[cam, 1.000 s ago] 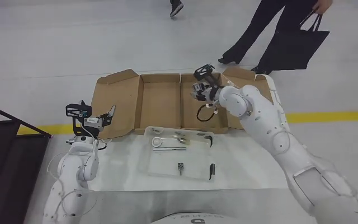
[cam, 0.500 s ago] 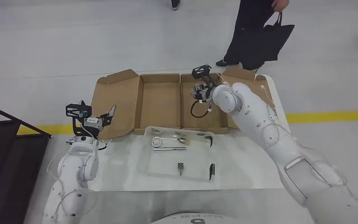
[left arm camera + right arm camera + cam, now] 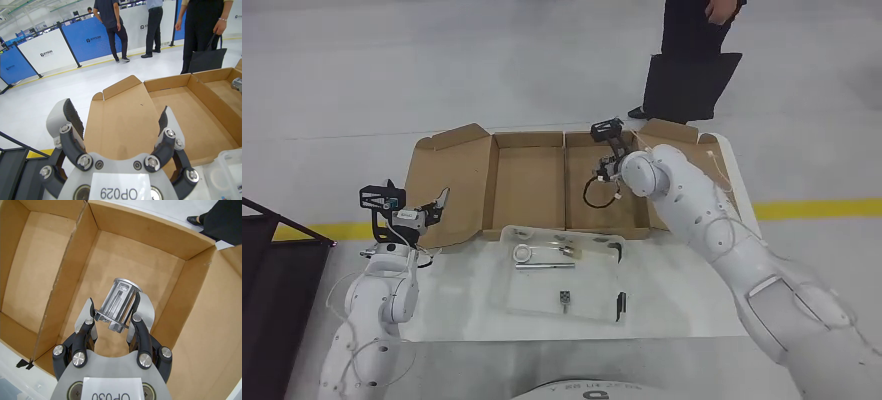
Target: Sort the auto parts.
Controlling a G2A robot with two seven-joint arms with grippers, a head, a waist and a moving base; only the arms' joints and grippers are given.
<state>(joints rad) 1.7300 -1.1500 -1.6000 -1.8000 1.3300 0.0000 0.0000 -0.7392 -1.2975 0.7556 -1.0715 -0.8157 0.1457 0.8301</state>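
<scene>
My right gripper (image 3: 115, 303) is shut on a silver ribbed metal cylinder (image 3: 121, 300) with flanged ends. It holds the part above the floor of the right compartment (image 3: 136, 262) of an open cardboard box (image 3: 492, 160). In the top view the right gripper (image 3: 604, 160) hangs over that compartment near its back wall. My left gripper (image 3: 116, 110) is open and holds nothing, off the box's left flap (image 3: 121, 117); in the top view the left gripper (image 3: 420, 197) is at the table's left edge.
A clear plastic tray (image 3: 504, 290) lies in front of the box with a metal ring and rod (image 3: 532, 255), a small part (image 3: 565, 297) and a black piece (image 3: 621, 305). The box's left compartment (image 3: 530, 185) is bare. A black rack (image 3: 272, 270) stands at far left.
The right arm has drawn in toward the box and its gripper has turned slightly over the right compartment, still holding the cylinder. The left arm has not moved.
</scene>
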